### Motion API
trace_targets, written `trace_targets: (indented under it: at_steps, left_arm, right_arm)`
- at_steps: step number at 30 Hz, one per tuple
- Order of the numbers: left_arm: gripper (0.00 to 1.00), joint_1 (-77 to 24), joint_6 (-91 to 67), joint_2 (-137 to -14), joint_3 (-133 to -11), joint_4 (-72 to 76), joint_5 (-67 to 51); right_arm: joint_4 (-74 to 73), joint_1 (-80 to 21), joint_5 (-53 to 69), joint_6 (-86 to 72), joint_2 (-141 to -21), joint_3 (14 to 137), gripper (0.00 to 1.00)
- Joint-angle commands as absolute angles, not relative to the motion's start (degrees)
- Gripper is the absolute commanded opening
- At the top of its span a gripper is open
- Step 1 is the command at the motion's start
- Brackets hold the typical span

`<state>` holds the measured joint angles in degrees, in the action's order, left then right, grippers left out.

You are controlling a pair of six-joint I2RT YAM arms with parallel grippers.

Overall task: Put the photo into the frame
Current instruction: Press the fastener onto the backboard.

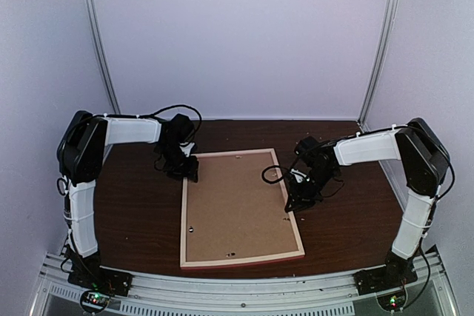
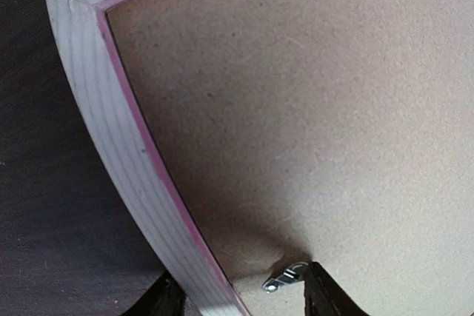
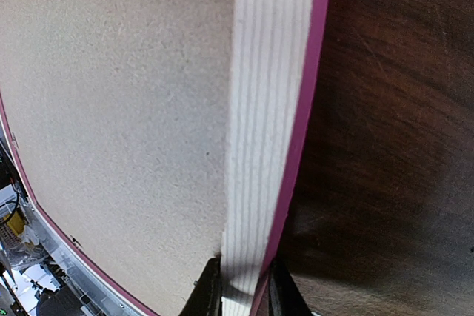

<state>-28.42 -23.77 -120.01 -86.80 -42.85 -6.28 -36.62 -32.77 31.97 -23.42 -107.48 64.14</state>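
One frame [image 1: 243,260], pink moulding, pale wood back edges. Lies face down at the middle of the counter [image 1: 133,212], with the brown backing board [image 1: 237,205] uppermost and seated inside the rails.

Photo: not visible in any view. Cannot tell whether under the board or elsewhere.

Left hand [image 2: 241,300]: at the far left corner, released. Straddles the left rail with slack. Outer finger [image 2: 159,300] just beside the rail's outside. Inner finger [image 2: 326,297] apart from the rail, over the board next to a small metal turn clip [image 2: 285,277].

Right hand [image 3: 243,290]: clenched across the right rail, one finger on each side, grasping the frame about midway along that side.

Handling, as a judgement:
- Frame: stiff and probably light for its span. Likely to twist or swing if lifted by one rail only. Best taken on two opposite rails near mid-length, pinching across the wood.
- Rails: little bite on the narrow section; painted outer edge probably slick.
- Glazing: hidden beneath, if any. Treat as fragile and set down flat.
- Board: thin. Best freed at the clip, not prised at a corner.
- Photo: presumably limp paper, easily creased. Take by the edges only.
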Motion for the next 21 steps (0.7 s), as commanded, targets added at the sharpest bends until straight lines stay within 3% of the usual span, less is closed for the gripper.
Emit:
trace_targets:
  at_steps: [1, 10, 21]
  left_arm:
    - [0.54, -27.6, -24.8, -124.5, -85.9, -37.0, -2.1]
    - [0.43, -27.2, -25.7, -124.8, -84.3, -34.9, -1.2]
    - [0.38, -27.2, -26.0, -123.8, -80.8, -34.9, -3.7]
  right_arm:
    - [-28.5, -34.1, 25.0, -21.6, -115.6, 59.7, 0.07]
    - [-28.5, -34.1, 25.1, -21.5, -115.8, 59.6, 0.07]
    - [-28.3, -34.2, 25.1, -21.6, -115.7, 59.6, 0.07]
